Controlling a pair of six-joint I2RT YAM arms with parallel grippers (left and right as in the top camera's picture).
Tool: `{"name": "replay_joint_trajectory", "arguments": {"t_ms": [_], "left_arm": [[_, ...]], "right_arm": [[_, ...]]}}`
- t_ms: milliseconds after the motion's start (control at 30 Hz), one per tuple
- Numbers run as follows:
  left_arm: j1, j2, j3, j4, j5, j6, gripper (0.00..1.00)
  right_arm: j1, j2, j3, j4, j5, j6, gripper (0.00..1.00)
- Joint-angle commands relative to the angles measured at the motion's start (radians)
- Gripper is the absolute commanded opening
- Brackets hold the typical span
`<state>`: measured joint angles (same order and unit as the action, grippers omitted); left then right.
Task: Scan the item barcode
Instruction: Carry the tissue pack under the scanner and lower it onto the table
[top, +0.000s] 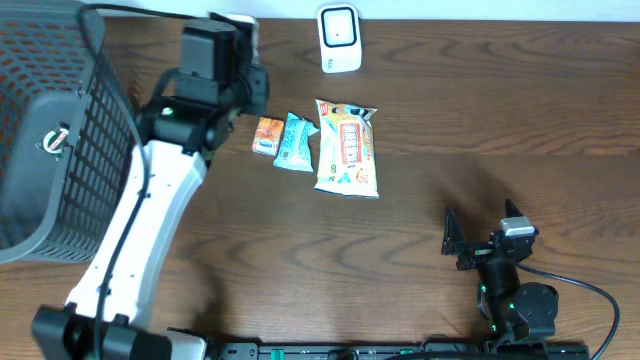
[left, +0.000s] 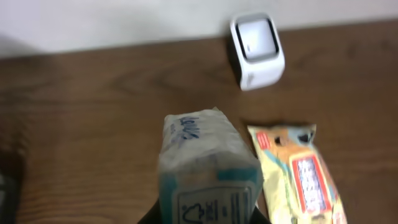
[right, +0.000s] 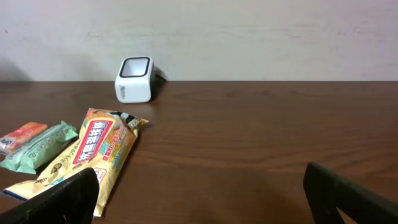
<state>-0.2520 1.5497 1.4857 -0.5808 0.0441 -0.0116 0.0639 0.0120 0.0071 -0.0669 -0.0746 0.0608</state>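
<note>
My left gripper (left: 208, 219) is shut on a white and teal packet (left: 205, 165), held above the table with printed marks on its near face. In the overhead view the left gripper (top: 236, 62) hangs at the back left, with the packet's white end (top: 238, 22) poking out beyond it. The white barcode scanner (top: 339, 38) stands at the back edge, to the packet's right (left: 257, 48). My right gripper (top: 482, 230) rests open near the front right, with nothing between its fingers (right: 62, 198).
An orange packet (top: 267, 135), a teal packet (top: 295, 141) and a large yellow packet (top: 346, 147) lie in a row mid-table. A dark mesh basket (top: 50, 130) stands at the left edge. The wall runs behind the scanner.
</note>
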Motion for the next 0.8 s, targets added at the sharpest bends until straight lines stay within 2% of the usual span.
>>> {"name": "replay_joint_trajectory", "arguments": {"t_ms": [0, 167, 367, 567, 733, 767], "left_arm": [[-0.021, 0.055, 0.012, -0.023, -0.002, -0.01, 0.08], [-0.031, 0.164, 0.012, -0.05, -0.022, -0.019, 0.09], [-0.016, 0.291, 0.012, -0.013, -0.435, -0.007, 0.09], [-0.001, 0.403, 0.011, -0.024, -0.445, -0.011, 0.09], [-0.002, 0.479, 0.011, -0.032, -0.445, -0.075, 0.09], [-0.002, 0.491, 0.011, -0.032, -0.444, -0.088, 0.13]], "right_arm": [[-0.006, -0.005, -0.001, -0.005, -0.003, 0.002, 0.99], [-0.006, -0.005, -0.001, -0.005, -0.003, 0.002, 0.99], [-0.006, -0.005, -0.001, -0.005, -0.003, 0.002, 0.99], [-0.006, -0.005, -0.001, -0.005, -0.003, 0.002, 0.99], [-0.006, -0.005, -0.001, -0.005, -0.003, 0.002, 0.99], [-0.006, -0.005, -0.001, -0.005, -0.003, 0.002, 0.99]]}}
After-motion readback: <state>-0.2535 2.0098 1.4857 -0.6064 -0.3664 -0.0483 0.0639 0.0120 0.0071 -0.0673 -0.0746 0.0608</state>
